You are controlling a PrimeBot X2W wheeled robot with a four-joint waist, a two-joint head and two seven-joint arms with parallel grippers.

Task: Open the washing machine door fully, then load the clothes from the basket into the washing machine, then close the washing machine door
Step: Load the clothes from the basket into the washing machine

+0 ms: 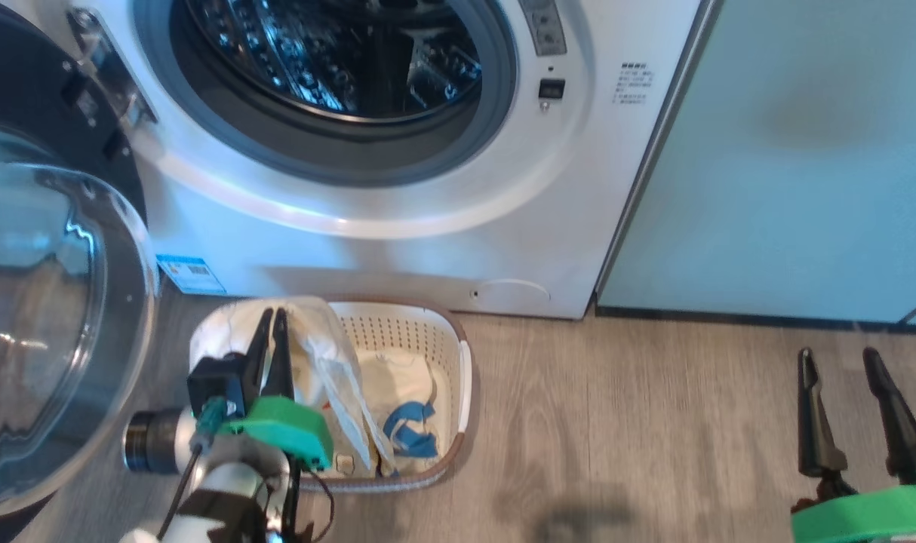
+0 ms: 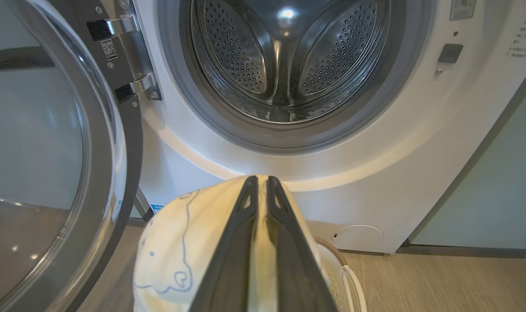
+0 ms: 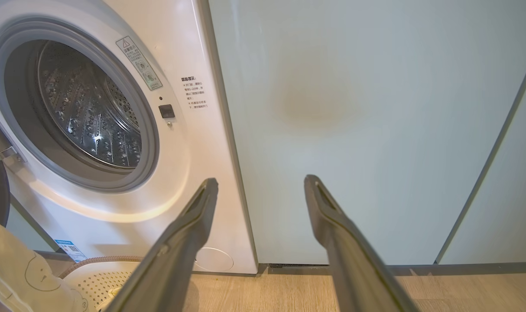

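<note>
Left gripper (image 1: 271,313) pinched shut on cream garment (image 1: 318,343), held over basket (image 1: 464,377), aimed at drum (image 1: 337,53). Door (image 1: 58,317) swung wide, so loading path looks free (my guess). Right gripper (image 1: 839,356) idle, fingers spread, holding nothing.

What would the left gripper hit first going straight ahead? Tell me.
Probably the washing machine front, at the white rim just below the drum opening. The left gripper, shut on a cream garment, points there; depth is unclear.

Washing machine door (image 1: 50,302) cut off left; panel text (image 1: 633,83) (tiny) unreadable.
</note>
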